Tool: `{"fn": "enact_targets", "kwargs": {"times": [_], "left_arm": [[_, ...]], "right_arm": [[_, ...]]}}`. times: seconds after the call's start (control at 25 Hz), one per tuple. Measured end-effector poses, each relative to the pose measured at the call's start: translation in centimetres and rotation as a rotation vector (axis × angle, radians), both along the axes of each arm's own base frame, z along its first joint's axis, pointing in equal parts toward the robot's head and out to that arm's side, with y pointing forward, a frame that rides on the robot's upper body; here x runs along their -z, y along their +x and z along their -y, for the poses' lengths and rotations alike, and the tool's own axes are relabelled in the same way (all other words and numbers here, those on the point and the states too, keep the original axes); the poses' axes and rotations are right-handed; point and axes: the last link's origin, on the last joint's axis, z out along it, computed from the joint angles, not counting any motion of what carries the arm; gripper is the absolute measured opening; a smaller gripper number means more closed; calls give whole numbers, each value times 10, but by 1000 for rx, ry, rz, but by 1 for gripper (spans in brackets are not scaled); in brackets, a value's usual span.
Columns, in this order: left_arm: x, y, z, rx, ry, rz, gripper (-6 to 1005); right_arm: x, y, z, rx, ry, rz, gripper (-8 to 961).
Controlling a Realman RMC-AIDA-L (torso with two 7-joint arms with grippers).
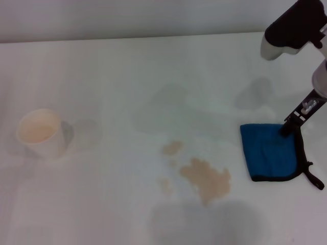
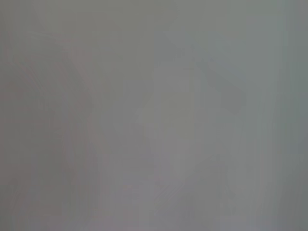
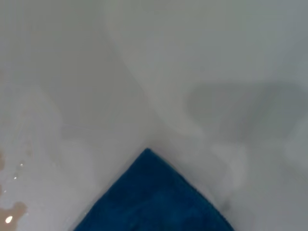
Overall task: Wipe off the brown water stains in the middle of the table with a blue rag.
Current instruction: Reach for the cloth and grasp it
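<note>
The table (image 1: 102, 66) is a wide white top, and the brown water stains (image 1: 206, 178) lie toward its middle, nearer the front edge than the far one — one larger tan patch with a few smaller spots trailing off toward the far-left of it. The blue rag (image 1: 270, 152) lies flat on the table near the right edge, just beside the stains but apart from them, with its black edging showing along the front and right sides and a short black loop tab sticking out at the front-right corner.

The right gripper (image 1: 286, 128) comes down from the upper right, and its dark tip overlaps the rag in the picture at the rag's far-right corner. Whether the fingers are clenched on the cloth or merely pressed against it or held over it cannot be told. In the right wrist view one corner of the rag (image 3: 154, 197) points out over bare tabletop, with a bit of the tan stain at the picture's edge.

A white paper cup (image 1: 41, 133) stands upright near the left edge, well apart from the stains. The left gripper is nowhere to be seen — its wrist view shows only blank grey.
</note>
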Motion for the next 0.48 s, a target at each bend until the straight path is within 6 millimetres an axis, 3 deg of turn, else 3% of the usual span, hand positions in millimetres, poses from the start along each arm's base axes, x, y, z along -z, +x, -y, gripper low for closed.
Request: {"fn": "enact_targets", "kwargs": {"times": [0.48], "left_arm": [[1,-1,-1,-9,-6,-2,882]], "right_arm": [[13,21,-9,24,0,8,781]]}}
